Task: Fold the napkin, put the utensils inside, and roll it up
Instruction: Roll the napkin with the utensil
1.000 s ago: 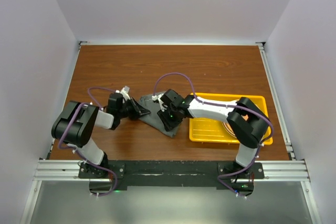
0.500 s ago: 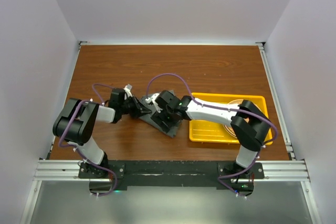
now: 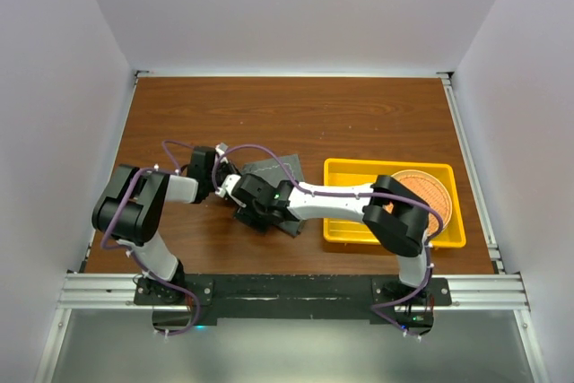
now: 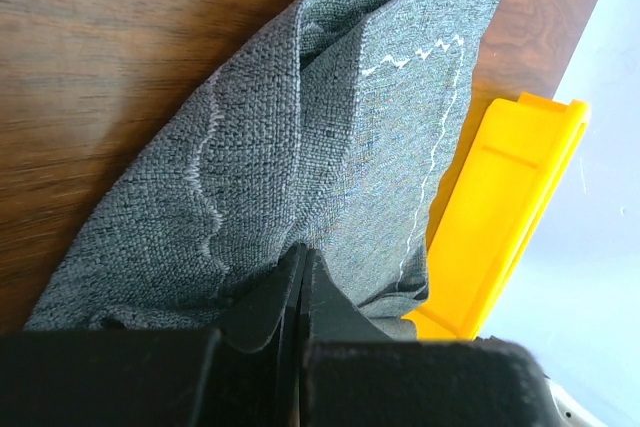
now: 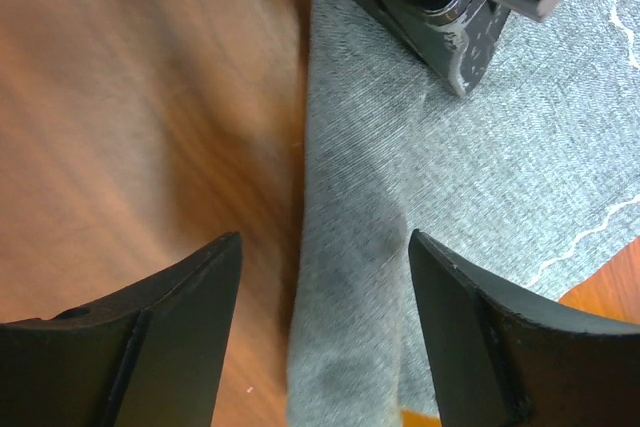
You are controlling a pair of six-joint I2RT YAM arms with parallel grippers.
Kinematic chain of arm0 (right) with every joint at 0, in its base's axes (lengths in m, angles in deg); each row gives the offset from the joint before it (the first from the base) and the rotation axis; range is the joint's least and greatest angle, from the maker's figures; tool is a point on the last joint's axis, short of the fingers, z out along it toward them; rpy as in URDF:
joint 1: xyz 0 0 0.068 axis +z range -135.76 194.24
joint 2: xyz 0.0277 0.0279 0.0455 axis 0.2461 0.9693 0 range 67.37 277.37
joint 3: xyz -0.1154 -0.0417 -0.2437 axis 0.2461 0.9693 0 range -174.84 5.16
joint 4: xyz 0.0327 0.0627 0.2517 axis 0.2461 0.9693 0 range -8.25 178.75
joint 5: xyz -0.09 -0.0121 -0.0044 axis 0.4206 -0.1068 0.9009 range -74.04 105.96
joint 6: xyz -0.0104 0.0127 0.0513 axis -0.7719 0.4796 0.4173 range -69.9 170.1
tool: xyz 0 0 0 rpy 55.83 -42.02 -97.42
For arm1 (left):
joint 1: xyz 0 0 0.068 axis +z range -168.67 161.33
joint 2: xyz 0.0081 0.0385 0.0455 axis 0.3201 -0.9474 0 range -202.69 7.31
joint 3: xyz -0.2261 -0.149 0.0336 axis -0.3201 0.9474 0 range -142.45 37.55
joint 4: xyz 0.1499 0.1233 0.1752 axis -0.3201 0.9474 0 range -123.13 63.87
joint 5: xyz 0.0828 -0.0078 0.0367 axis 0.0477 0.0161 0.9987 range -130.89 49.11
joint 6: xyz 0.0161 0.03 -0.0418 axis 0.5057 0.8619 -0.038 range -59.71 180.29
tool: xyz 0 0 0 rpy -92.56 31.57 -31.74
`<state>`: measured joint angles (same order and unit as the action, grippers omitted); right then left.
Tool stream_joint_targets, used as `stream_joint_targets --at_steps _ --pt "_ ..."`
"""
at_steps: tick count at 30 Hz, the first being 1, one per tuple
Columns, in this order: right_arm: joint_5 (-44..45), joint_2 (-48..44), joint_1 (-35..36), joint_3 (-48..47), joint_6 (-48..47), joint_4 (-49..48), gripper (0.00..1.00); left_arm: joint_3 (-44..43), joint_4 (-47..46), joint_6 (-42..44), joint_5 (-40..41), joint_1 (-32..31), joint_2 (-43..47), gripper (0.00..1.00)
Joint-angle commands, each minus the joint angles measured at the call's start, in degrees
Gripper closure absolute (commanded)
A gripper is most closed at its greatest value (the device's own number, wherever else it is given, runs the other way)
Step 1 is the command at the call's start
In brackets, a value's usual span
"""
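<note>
Found right gripper [image 5: 325,252] carried leftward since a second ago, jaws apart over napkin [image 4: 330,147] beside yellow tray [image 3: 359,219]; left gripper [image 4: 300,272] clamped on its edge. Judged mid-fold; next calls for gripping free edge.

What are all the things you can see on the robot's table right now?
napkin: one, dark grey with pale stitching, bunched on the table just left of the tray.
tray: one, yellow, on the right side of the table.
mat: one, round, orange-brown, inside the tray.
table: one, brown wood, under everything.
left gripper: one, black, shut on the napkin's edge.
right gripper: one, black, open, over the napkin's edge and the bare wood beside it.
</note>
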<state>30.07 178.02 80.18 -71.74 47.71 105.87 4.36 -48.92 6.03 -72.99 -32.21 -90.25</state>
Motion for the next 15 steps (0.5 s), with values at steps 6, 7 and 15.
stream_joint_targets --at_steps 6,7,15 --pt "5.84 3.34 0.16 1.67 -0.25 -6.71 0.44 3.31 13.77 2.85 6.17 -0.61 -4.48 1.00" --pt "5.93 4.39 0.25 1.93 0.19 -6.72 0.47 3.48 13.68 2.58 6.08 -0.61 -4.48 1.00" --pt "-1.80 8.00 -0.37 3.43 2.04 -9.35 0.79 6.30 13.67 1.43 5.38 3.78 3.24 0.91"
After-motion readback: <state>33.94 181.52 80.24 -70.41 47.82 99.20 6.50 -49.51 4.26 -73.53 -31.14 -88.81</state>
